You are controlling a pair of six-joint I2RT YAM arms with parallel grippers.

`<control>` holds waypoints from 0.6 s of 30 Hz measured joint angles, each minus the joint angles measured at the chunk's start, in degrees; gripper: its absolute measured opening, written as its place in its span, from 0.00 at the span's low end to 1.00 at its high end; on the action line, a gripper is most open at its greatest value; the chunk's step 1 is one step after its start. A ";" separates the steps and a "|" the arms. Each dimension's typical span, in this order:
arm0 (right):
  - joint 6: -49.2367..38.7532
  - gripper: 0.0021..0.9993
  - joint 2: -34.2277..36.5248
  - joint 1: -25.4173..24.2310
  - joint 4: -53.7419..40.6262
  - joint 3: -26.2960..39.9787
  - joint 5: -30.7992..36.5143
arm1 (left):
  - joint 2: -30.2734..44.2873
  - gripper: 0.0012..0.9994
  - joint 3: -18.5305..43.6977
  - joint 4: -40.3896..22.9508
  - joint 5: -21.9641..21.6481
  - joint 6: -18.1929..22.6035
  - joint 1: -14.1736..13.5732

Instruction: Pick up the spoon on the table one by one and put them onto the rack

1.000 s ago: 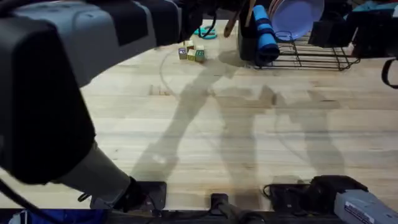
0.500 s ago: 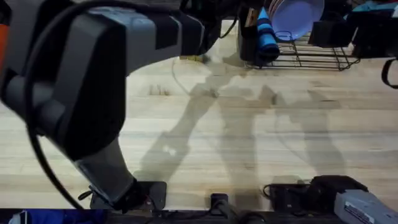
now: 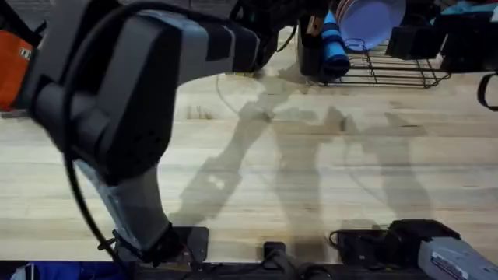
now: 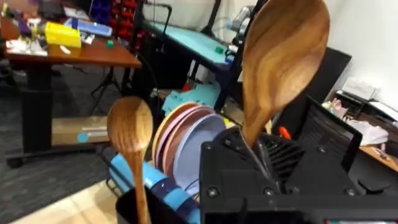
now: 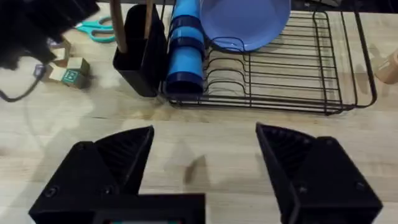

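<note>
From the near right corner of the pale butcher-block tabletop (image 3: 327, 171) the right arm is reaching up toward the far right, and its black two-finger right gripper (image 5: 205, 168) is hanging above bare planks with the jaws spread wide apart and holding nothing. The left arm is rising large and dark from the near left edge and reaching across toward the far edge, where its left gripper (image 4: 258, 152) is gripping a brown wooden spoon with a glossy round bowl (image 4: 283, 59) by the handle, bowl pointing up, the jaws closed on it. Just beyond, a second brown wooden spoon (image 4: 129, 134) is standing upright in the black utensil caddy (image 5: 140, 53) at the left end of the black wire dish rack (image 5: 286, 68), which is sitting along the far edge with a lilac plate (image 5: 245, 22) and stacked blue cups (image 5: 185, 53) in it. Left of the caddy, small wooden blocks (image 5: 69, 70) and teal-handled scissors (image 5: 98, 27) are lying on the tabletop.
</note>
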 joint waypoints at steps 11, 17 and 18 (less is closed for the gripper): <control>0.01 0.99 0.00 0.00 0.01 0.00 -0.01 | 5.23 0.04 0.05 -7.17 1.13 -0.02 0.00; -0.01 0.99 0.01 0.00 -0.01 0.00 -0.01 | 5.19 0.04 0.29 -15.79 1.99 2.91 0.00; -0.01 0.99 -0.01 0.00 0.01 0.00 -0.01 | 5.15 0.04 0.40 -15.99 2.05 3.18 0.00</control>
